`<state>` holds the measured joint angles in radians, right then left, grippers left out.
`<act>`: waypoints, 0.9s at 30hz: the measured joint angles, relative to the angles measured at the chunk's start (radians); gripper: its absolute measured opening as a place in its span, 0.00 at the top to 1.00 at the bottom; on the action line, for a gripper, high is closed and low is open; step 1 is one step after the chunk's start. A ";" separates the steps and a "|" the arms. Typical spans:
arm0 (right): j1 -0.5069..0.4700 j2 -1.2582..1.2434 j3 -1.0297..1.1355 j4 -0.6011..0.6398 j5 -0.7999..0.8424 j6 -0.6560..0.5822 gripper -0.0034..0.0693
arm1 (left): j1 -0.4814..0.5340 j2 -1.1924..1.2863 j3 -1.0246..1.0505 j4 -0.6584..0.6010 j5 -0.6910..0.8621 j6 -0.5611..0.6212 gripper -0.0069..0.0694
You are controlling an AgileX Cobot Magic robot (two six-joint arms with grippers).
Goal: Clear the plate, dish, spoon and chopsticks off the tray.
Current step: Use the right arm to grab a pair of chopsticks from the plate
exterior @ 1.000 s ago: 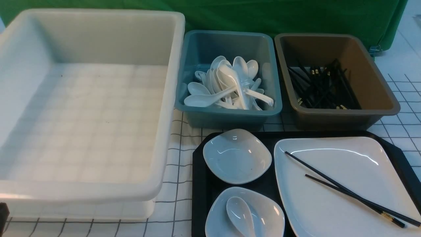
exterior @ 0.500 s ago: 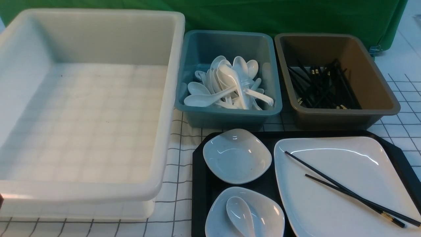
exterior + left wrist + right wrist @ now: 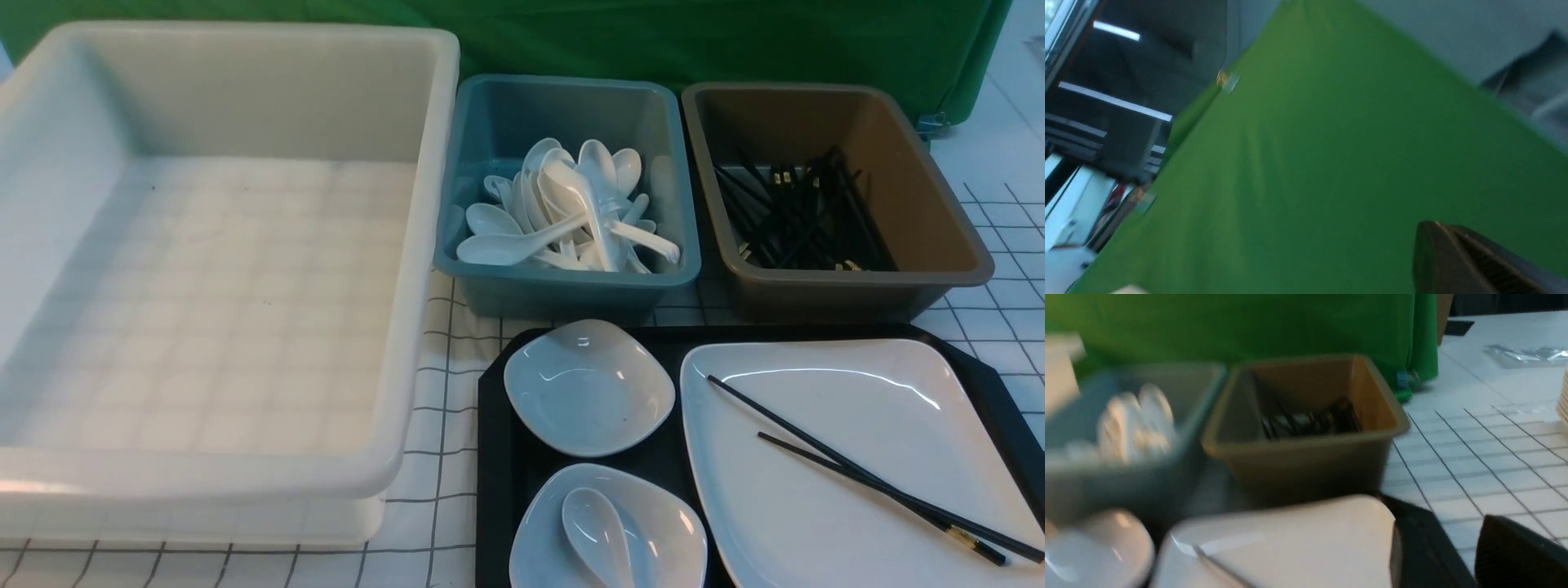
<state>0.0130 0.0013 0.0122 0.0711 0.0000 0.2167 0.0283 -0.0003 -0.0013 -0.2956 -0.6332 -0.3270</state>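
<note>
The left gripper [image 3: 1447, 253] shows only in its own wrist view, its dark fingers pressed together on nothing, aimed at the green backdrop [image 3: 653, 41]. Of the right gripper [image 3: 1506, 551] one blurred dark finger shows, low beside the right edge of the tray [image 3: 493, 490]; its jaws are part open. Neither gripper shows in the front view.

The black tray sits at the near right of the checked table [image 3: 441, 457], fully laden. The large white plate [image 3: 857, 392] fills its right part. The black chopsticks [image 3: 898, 496] lie on the plate, crossing each other, with the gold-banded ends toward the plate's near right corner. A small white dish [image 3: 588, 388] sits at the tray's far left corner, empty. A second small dish [image 3: 661, 523] sits at the near left corner and holds the white soup spoon [image 3: 600, 535], bowl up (its handle runs out of frame).

Past the tray's far edge stand a teal bin [image 3: 563, 290] heaped with white spoons [image 3: 563, 220] and a brown bin [image 3: 857, 294] holding black chopsticks [image 3: 800, 220]. A big white tub [image 3: 245, 90] takes the table's left side.
</note>
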 joint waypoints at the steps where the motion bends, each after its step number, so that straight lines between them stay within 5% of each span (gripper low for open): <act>1: 0.000 0.000 0.000 0.012 -0.059 0.041 0.62 | 0.000 0.000 -0.019 0.000 -0.005 -0.021 0.88; 5: 0.000 0.000 0.000 0.036 -0.214 0.145 0.62 | 0.000 0.011 -0.177 0.005 0.103 -0.058 0.88; 10: 0.000 0.000 0.000 0.039 -0.294 0.170 0.62 | 0.000 0.127 -0.482 0.059 0.474 -0.162 0.88; 15: 0.001 0.000 -0.009 0.022 -0.363 0.217 0.65 | 0.000 0.293 -0.698 0.104 0.832 -0.062 0.88; 17: 0.027 0.011 -0.110 -0.082 -0.209 0.272 0.82 | 0.000 0.430 -0.801 0.087 1.049 0.083 0.88; 20: 0.092 0.101 -0.285 -0.166 0.000 0.269 0.92 | 0.000 0.595 -0.863 0.039 1.254 0.172 0.88; 27: 0.365 0.559 -0.747 -0.205 0.705 0.019 0.95 | -0.006 0.960 -0.899 -0.229 1.488 0.512 0.90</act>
<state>0.3781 0.5608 -0.7348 -0.1339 0.7045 0.2354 0.0224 0.9596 -0.9008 -0.5246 0.8553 0.1847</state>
